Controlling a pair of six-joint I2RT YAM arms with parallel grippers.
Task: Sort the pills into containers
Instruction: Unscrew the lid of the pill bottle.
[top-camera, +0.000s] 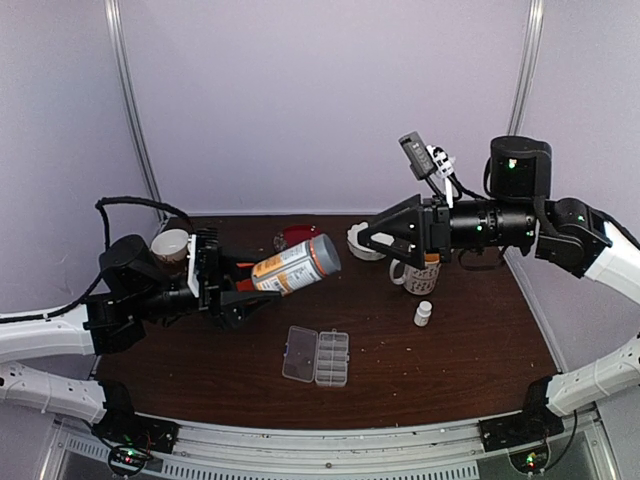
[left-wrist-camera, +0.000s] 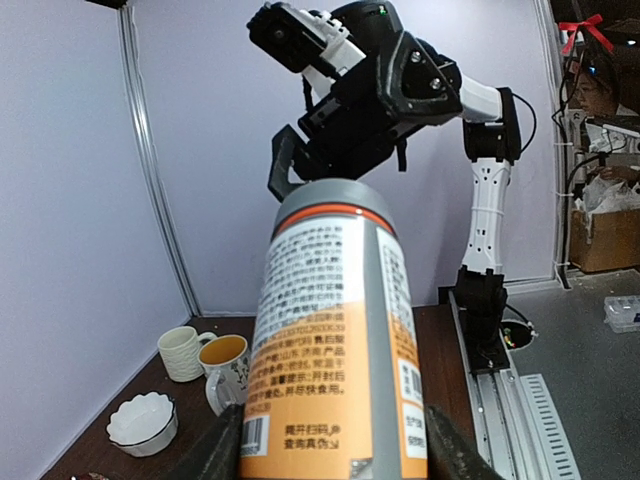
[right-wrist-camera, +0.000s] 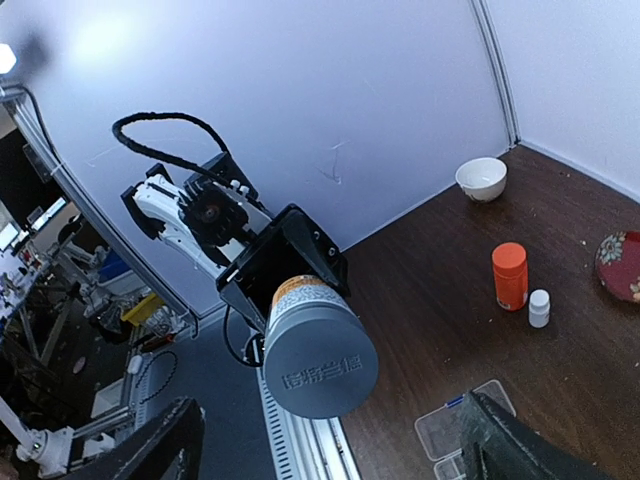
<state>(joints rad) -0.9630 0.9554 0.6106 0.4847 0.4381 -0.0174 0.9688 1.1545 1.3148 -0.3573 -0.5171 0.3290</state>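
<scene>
Top external view: left gripper (top-camera: 243, 284) clamping base of grey-capped canister (top-camera: 297, 264), holding it tilted above table (top-camera: 480, 350), cap pointing right. Clear pill box (top-camera: 330, 358) lying open on table, nearer than canister and just right of it, lid folded out leftward; pills too small to make out. Right gripper (top-camera: 364, 238) hovering just right of cap, fingers standing wide apart, touching nothing. Small white bottle (top-camera: 424, 313) standing right of box.
</scene>
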